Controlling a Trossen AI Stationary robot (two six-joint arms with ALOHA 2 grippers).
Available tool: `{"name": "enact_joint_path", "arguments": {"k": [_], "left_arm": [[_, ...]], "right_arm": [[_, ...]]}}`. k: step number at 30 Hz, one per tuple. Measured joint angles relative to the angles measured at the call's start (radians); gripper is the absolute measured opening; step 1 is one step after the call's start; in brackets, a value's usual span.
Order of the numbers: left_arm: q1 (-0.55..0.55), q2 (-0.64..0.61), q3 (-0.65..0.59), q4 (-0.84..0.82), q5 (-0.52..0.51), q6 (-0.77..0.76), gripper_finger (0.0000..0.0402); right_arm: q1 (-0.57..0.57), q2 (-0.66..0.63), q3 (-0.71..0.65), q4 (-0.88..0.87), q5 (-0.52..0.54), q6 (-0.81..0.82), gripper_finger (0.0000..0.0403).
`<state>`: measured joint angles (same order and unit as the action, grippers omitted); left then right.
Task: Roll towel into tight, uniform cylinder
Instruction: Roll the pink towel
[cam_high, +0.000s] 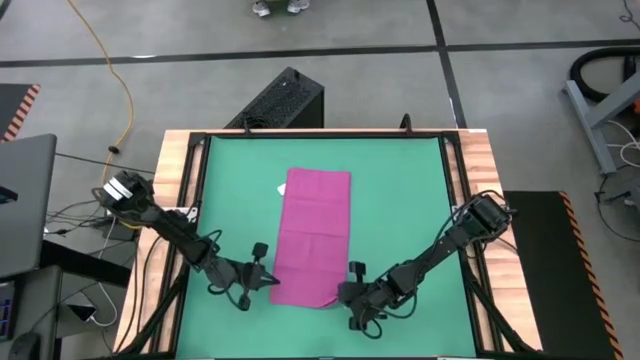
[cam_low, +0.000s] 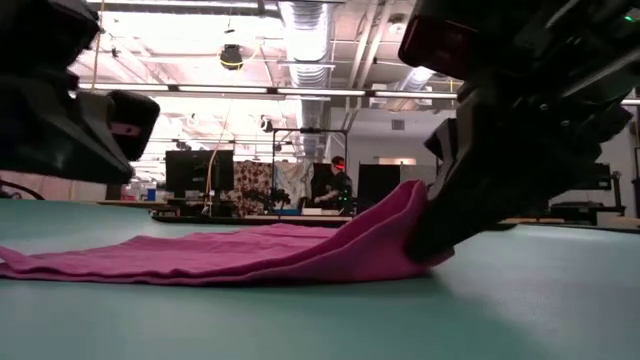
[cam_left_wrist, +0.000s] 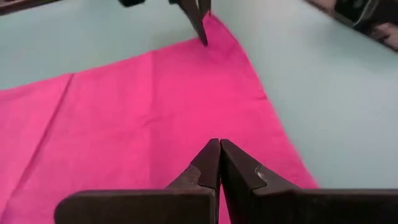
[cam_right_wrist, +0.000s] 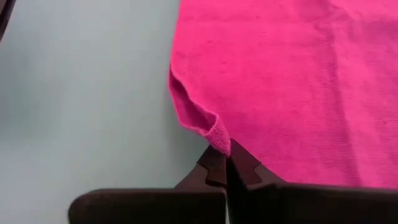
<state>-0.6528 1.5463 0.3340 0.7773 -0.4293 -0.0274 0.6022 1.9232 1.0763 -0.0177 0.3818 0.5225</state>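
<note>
The towel is seen flat along the green mat, not yet rolled. One of its near corners is pinched by closed jaws: right gripper. All rolling is left.

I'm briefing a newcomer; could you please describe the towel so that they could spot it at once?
Find the green mat covering the table. In its middle lies the towel, a long magenta-pink strip, with the shut left gripper and right gripper at its near corners. It is the only cloth there.
</note>
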Motion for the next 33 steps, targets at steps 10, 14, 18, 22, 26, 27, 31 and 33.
{"name": "enact_joint_path", "arguments": {"k": [10, 14, 18, 22, 26, 27, 31, 33], "left_arm": [[0.016, 0.128, 0.000, 0.019, 0.052, -0.074, 0.0000], [0.016, 0.191, 0.001, 0.090, 0.095, -0.089, 0.0000], [0.016, 0.209, 0.001, 0.097, 0.104, -0.106, 0.0000], [0.016, 0.210, 0.001, 0.086, 0.111, -0.111, 0.0000], [0.016, 0.210, 0.001, 0.064, 0.135, -0.125, 0.0000], [0.016, 0.210, 0.001, 0.061, 0.136, -0.126, 0.0000], [0.016, 0.211, 0.001, 0.053, 0.141, -0.142, 0.0000], [0.016, 0.211, 0.000, 0.053, 0.160, -0.147, 0.0000]], "right_arm": [[-0.003, 0.000, 0.000, 0.003, 0.004, 0.065, 0.0007], [-0.006, 0.000, 0.001, 0.003, 0.005, 0.160, 0.0007], [-0.008, 0.000, 0.001, 0.003, 0.008, 0.263, 0.0007], [0.003, 0.000, 0.001, 0.017, 0.024, 0.339, 0.0007], [0.020, -0.001, 0.002, 0.043, 0.049, 0.391, 0.0007], [0.023, -0.001, 0.002, 0.042, 0.055, 0.412, 0.0007], [0.033, -0.001, 0.002, 0.012, 0.068, 0.521, 0.0007], [0.032, -0.001, 0.002, 0.011, 0.074, 0.548, 0.0007]]}}
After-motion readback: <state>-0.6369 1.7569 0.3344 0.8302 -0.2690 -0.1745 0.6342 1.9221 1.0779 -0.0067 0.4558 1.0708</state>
